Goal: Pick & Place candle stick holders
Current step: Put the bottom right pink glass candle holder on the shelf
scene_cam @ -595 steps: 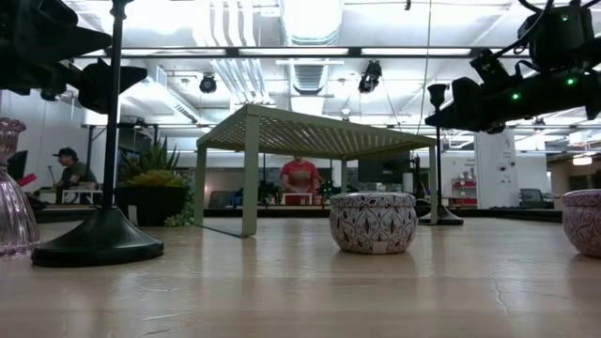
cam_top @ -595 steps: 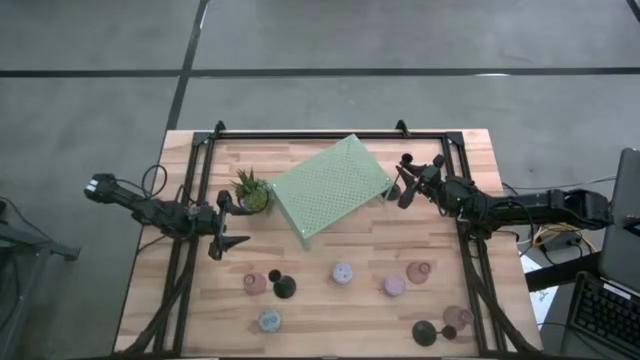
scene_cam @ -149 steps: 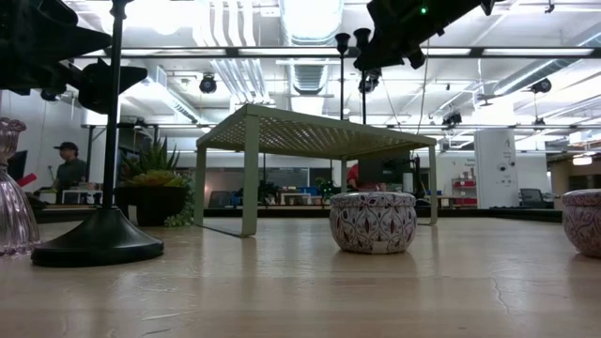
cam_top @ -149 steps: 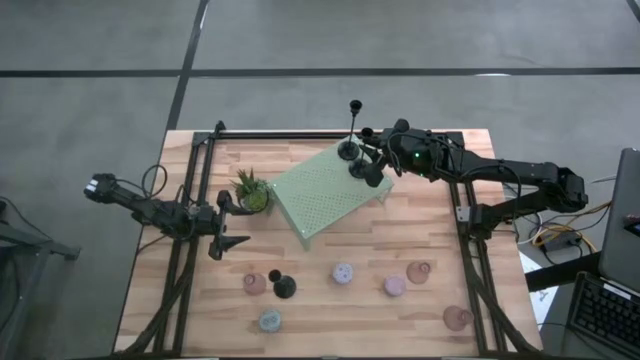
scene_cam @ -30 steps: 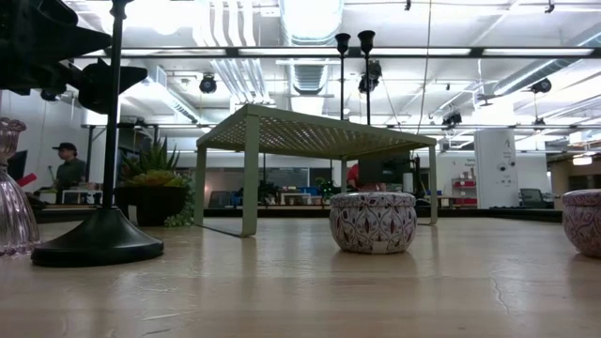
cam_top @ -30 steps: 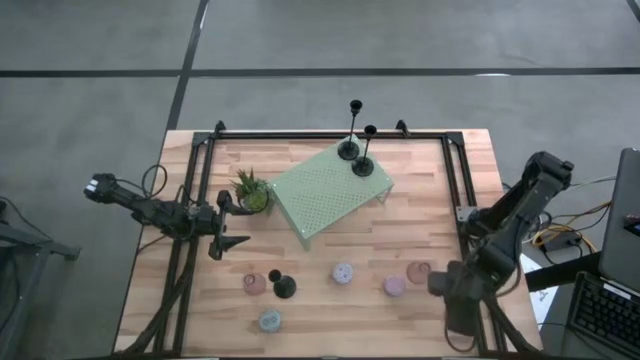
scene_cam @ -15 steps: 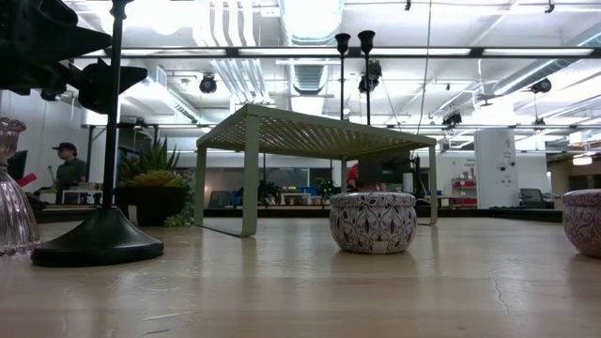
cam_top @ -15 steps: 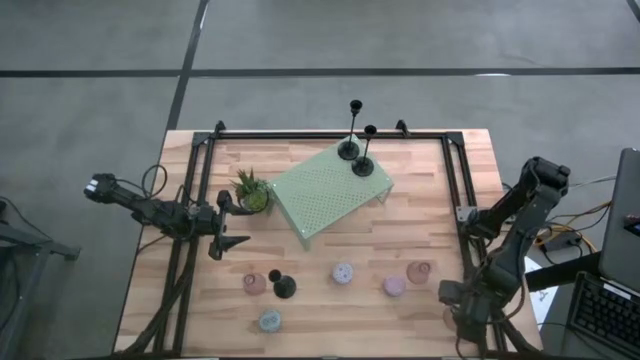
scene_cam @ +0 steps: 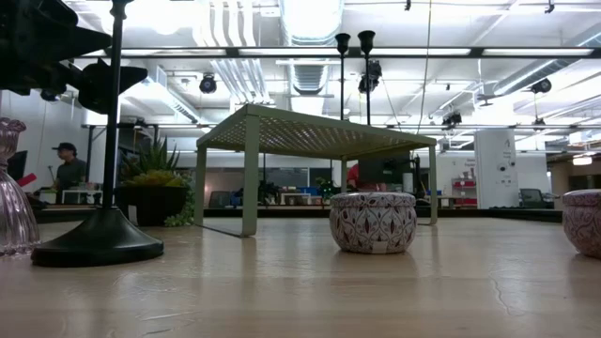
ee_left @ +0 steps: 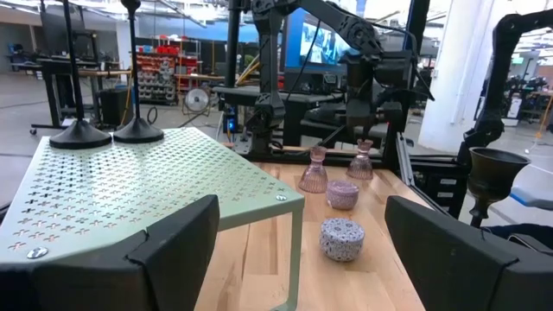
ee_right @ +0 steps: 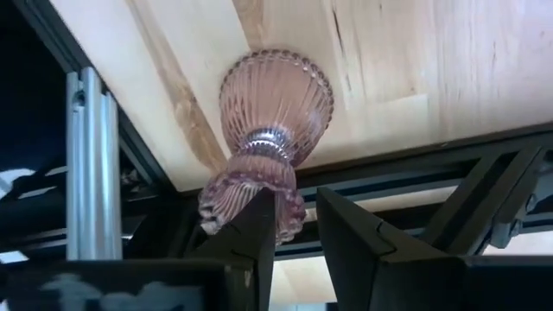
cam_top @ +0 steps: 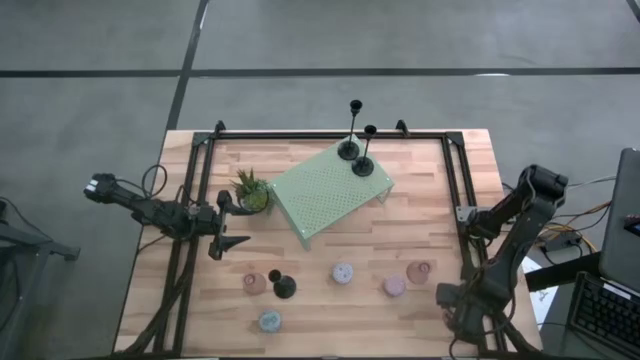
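Two sticks point(cam_top: 348, 150) point(cam_top: 363, 167) stand upright on the far right corner of the stand point(cam_top: 320, 195), close to its edge. At far left, the left tool point(cam_top: 231, 222) hangs wide open and empty over the table's point(cam_top: 420, 210) left rail, just near of the plant point(cam_top: 252, 192), which sits beside the stand's left corner. Along the near side runs a row, left to right: a cup point(cam_top: 255, 283) touching or just beside a third stick point(cam_top: 284, 288), a blue puck point(cam_top: 268, 320) close to the near edge, a pale puck point(cam_top: 342, 273), a pink puck point(cam_top: 394, 286) and a second cup point(cam_top: 418, 271). Bare wood lies open between stand and row, and right of the stand. At the near right corner the right tool point(ee_right: 294, 233) sits at the rim of a third cup point(ee_right: 272, 108), which stands just inside the right rail; whether it grips cannot be told.
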`<state>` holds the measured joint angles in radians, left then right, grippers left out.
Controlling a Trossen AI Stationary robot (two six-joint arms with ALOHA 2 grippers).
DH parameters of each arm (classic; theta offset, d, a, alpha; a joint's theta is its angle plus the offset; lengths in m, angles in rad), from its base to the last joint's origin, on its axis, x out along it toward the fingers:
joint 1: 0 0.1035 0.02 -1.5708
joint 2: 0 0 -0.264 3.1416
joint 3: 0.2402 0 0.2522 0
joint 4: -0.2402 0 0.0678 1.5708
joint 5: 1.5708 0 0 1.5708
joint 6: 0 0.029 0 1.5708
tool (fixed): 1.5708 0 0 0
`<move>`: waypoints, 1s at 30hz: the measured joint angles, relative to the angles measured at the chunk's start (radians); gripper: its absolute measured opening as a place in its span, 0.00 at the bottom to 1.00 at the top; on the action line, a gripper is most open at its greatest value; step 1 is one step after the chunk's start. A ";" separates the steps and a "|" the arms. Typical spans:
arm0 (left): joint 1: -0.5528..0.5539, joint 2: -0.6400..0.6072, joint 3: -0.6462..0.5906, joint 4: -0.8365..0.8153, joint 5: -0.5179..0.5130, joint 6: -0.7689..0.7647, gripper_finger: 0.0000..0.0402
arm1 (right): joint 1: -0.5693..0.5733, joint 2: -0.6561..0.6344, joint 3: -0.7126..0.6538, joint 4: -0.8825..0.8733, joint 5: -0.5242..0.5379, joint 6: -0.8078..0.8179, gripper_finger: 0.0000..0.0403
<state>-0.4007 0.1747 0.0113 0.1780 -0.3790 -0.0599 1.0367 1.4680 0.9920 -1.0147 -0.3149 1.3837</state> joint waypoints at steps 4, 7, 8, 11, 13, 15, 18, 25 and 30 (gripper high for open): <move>0.000 0.000 0.000 0.000 0.000 0.000 0.83 | 0.000 0.023 0.000 0.001 0.000 -0.029 0.17; 0.000 0.000 0.000 0.000 0.000 0.000 0.83 | 0.000 0.029 0.000 0.001 0.001 -0.041 0.14; 0.000 0.000 0.000 0.000 0.000 0.000 0.83 | 0.000 0.029 0.000 0.001 0.000 -0.042 0.13; 0.000 0.000 0.000 0.000 0.000 0.000 0.83 | 0.000 0.025 0.000 0.003 0.001 -0.044 0.10; 0.000 0.000 0.000 0.000 0.000 0.000 0.83 | 0.000 0.020 0.001 0.006 0.004 -0.048 0.08; 0.000 0.000 0.000 0.000 0.000 0.000 0.83 | 0.000 0.018 0.002 0.006 0.013 -0.051 0.08; 0.000 0.000 0.000 0.000 0.000 0.000 0.83 | 0.000 0.013 0.002 0.004 0.026 -0.051 0.08; 0.000 0.000 0.000 0.000 0.000 0.000 0.83 | -0.008 -0.006 0.001 0.000 0.035 -0.049 0.07; 0.000 0.000 0.000 0.000 0.000 0.000 0.83 | -0.029 -0.040 0.014 -0.011 0.069 -0.033 0.07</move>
<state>-0.4011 0.1749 0.0112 0.1780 -0.3790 -0.0597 1.0081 1.4283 1.0065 -1.0256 -0.2456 1.3503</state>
